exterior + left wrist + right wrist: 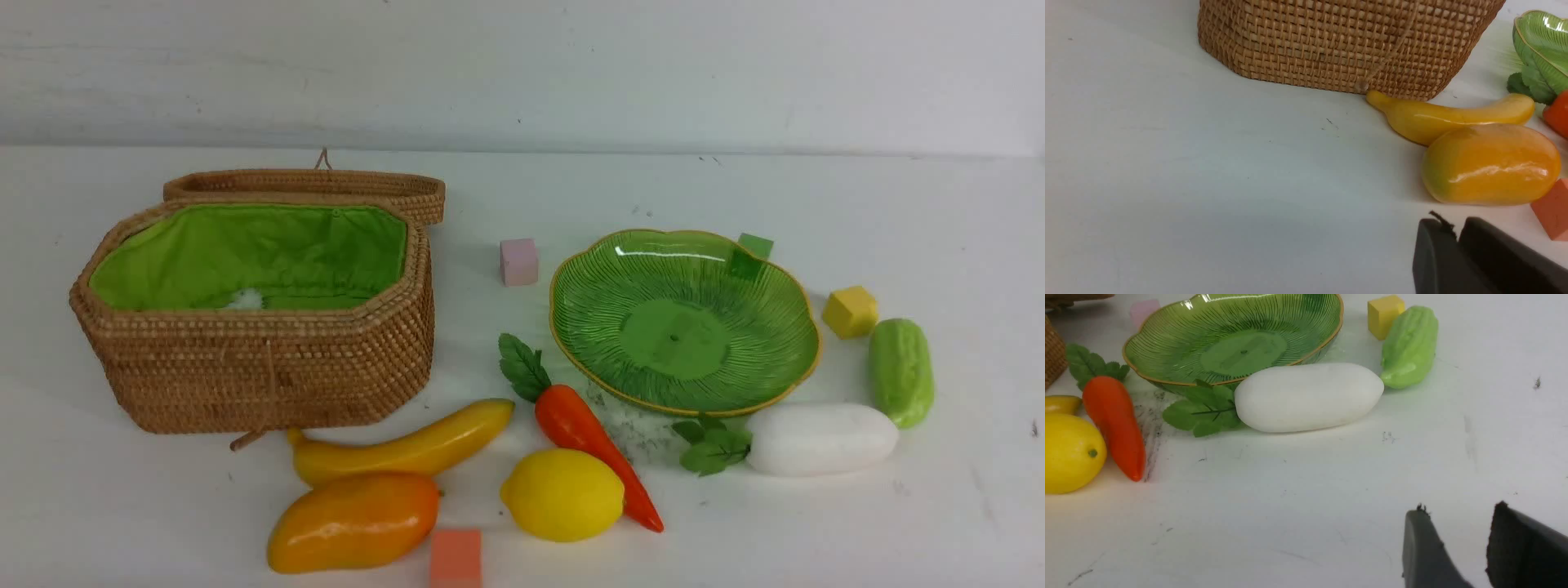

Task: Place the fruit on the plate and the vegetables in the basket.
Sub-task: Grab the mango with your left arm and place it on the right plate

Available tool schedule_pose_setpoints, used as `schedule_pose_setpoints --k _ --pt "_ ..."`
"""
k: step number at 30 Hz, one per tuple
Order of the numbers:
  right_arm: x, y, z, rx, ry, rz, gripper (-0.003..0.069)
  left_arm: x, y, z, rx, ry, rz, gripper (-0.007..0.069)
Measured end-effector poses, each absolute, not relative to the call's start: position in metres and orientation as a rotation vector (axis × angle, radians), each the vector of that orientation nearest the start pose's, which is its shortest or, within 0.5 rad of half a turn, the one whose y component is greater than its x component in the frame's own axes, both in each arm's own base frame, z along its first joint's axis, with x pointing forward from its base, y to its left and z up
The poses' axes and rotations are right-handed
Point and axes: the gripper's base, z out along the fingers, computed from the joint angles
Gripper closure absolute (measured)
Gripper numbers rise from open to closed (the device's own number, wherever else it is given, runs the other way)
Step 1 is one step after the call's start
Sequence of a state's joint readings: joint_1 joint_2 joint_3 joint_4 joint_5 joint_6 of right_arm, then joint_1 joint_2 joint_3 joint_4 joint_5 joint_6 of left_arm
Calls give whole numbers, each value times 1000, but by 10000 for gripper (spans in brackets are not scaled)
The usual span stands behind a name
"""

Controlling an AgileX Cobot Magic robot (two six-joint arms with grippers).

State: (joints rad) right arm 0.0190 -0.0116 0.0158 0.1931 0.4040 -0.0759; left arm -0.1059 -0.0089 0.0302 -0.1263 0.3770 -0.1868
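Observation:
The open wicker basket (pixel 269 367) with green lining stands at the left, and the empty green plate (pixel 686 327) sits right of centre. In front of them lie the banana (pixel 408 445), mango (pixel 355 523), lemon (pixel 563 494) and carrot (pixel 592 441). The white radish (pixel 820 438) and the cucumber (pixel 900 371) lie by the plate's right side. Neither gripper shows in the front view. My left gripper (pixel 1455 228) is shut and empty, low over the table just short of the mango (pixel 1490 165). My right gripper (pixel 1457 512) is open and empty, well short of the radish (pixel 1308 396).
Foam cubes lie about: pink (pixel 519 261) between basket and plate, green (pixel 753 249) behind the plate, yellow (pixel 850 311) next to the cucumber, orange (pixel 455 558) between mango and lemon. The basket lid (pixel 326 184) lies back behind the basket.

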Motion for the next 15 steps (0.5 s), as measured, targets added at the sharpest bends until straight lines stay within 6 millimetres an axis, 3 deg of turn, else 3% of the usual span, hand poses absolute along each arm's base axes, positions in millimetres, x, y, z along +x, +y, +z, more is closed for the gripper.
schedule_pose_setpoints --k 15 --pt "51 8 173 31 1887 151 417 52 -10 170 -155 1885 -325 532"
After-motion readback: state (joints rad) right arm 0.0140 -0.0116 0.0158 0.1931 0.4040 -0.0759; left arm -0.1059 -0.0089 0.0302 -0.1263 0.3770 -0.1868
